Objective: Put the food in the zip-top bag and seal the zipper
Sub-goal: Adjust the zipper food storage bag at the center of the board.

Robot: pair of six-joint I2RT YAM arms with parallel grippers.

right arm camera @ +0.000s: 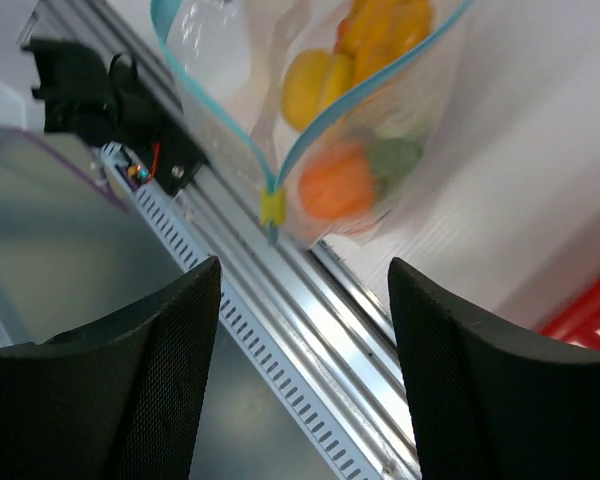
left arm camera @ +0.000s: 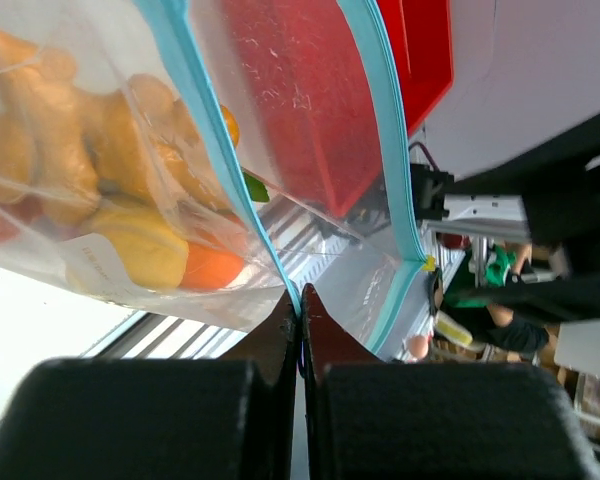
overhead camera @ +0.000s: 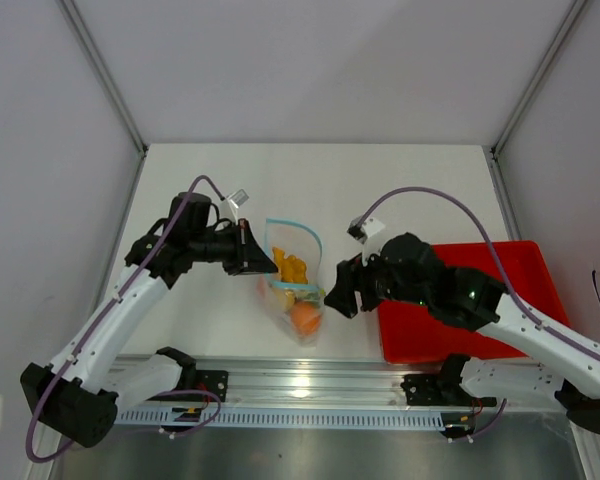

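Note:
The clear zip-top bag (overhead camera: 294, 285) hangs lifted over the table's near middle, its mouth open as a loop. Orange and yellow food (overhead camera: 298, 300) sits inside it; it shows in the left wrist view (left arm camera: 100, 200) and the right wrist view (right arm camera: 340, 180). My left gripper (left arm camera: 301, 300) is shut on the light-blue zipper (left arm camera: 220, 150) at the bag's left corner. The zipper's yellow slider (right arm camera: 272, 207) hangs at the other end. My right gripper (overhead camera: 338, 297) is open, just right of the bag, empty, with the slider above the gap between its fingers (right arm camera: 170, 370).
A red tray (overhead camera: 470, 300) lies on the table at the right, under my right arm. A metal rail (overhead camera: 310, 385) runs along the near edge below the bag. Grey walls stand left, right and behind.

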